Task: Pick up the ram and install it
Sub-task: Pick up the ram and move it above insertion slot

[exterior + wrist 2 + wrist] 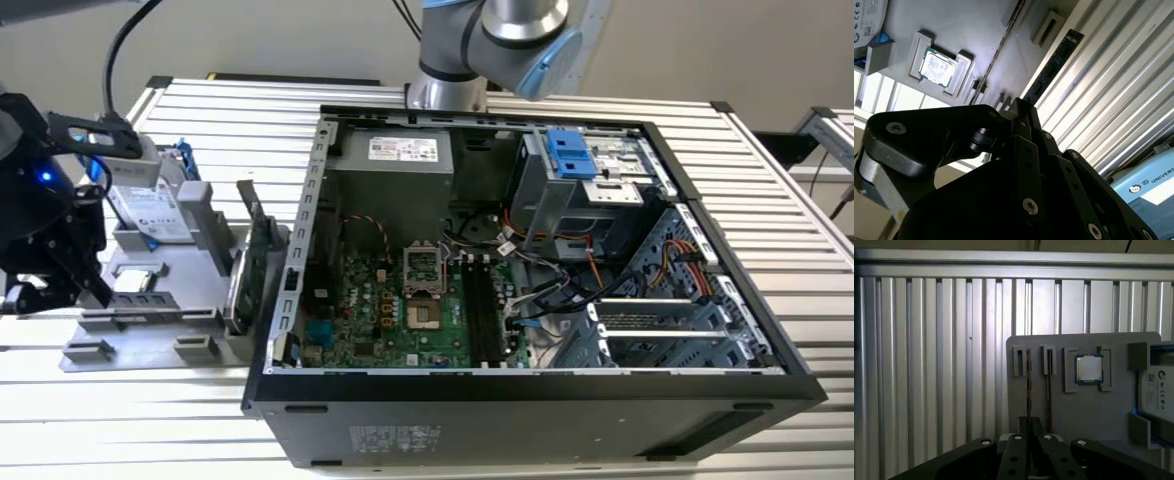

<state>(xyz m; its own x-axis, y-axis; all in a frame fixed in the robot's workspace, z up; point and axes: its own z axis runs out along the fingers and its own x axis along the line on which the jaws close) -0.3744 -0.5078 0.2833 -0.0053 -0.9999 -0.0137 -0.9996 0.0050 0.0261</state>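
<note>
The ram (1054, 67) is a long dark stick held in my gripper, clear of the slots of the grey holder (1094, 410). In the first wrist view the ram (1028, 385) shows edge-on as a thin line running down to my gripper (1029, 432). The gripper's fingers are shut on the ram, and their tip (1020, 106) lies at the near end of the ram. In the exterior view my gripper (54, 295) hangs over the left end of the holder (147, 320). The open computer case (534, 400) shows dark memory slots (487, 310) on its motherboard.
The holder carries a processor chip (1089, 368), a hard drive in a blue frame (1156, 390) and a second board on edge (1049, 380). A larger green card (247, 265) stands upright between the holder and the case. Everything rests on a ribbed aluminium table (929, 365).
</note>
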